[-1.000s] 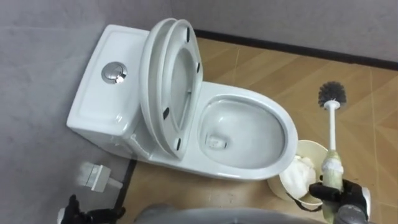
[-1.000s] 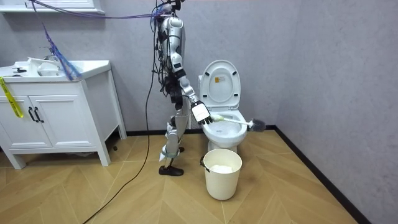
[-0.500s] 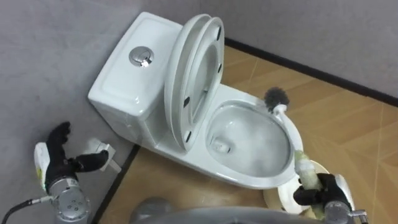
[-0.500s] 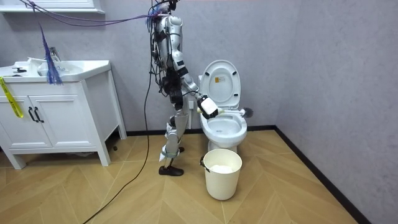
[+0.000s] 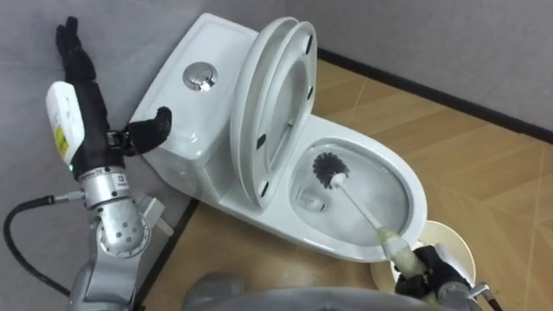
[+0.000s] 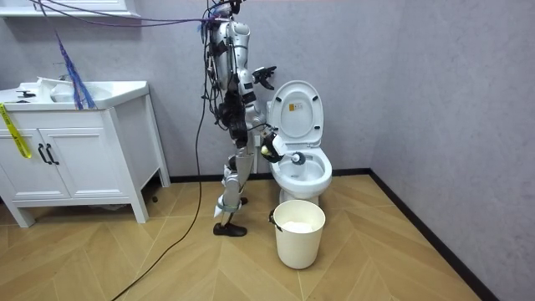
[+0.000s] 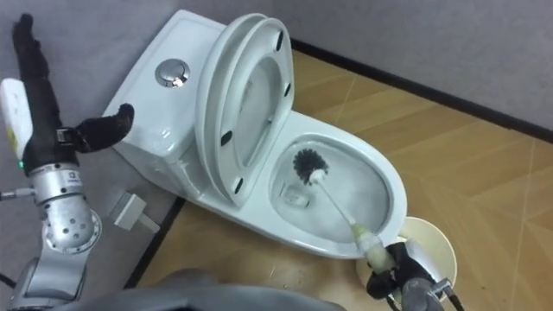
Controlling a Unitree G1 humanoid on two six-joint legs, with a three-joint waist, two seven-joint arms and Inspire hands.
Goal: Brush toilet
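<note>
The white toilet (image 5: 416, 188) stands against the grey wall with its lid and seat (image 5: 275, 95) raised. A toilet brush with a black bristle head (image 5: 328, 170) reaches down into the bowl, near the water at the bottom. Its white handle (image 5: 363, 212) slants to the lower right, where my right hand (image 5: 439, 278) is shut on its pale grip. My left hand (image 5: 79, 95) is raised beside the tank (image 5: 177, 121), fingers straight and pointing up, thumb out toward the tank. In the room view I stand at the toilet's side (image 6: 301, 171), on the room view's left of it.
A cream bin (image 6: 298, 232) with white paper inside stands on the wood floor in front of the bowl, just under my right hand (image 7: 399, 275). A small white fitting (image 7: 130, 210) sits by the wall beside the toilet. A vanity (image 6: 75, 142) stands far off.
The brush head has moved from the bowl's far rim down into the bowl. My left hand has risen from low by the wall to beside the tank. The view has shifted slightly.
</note>
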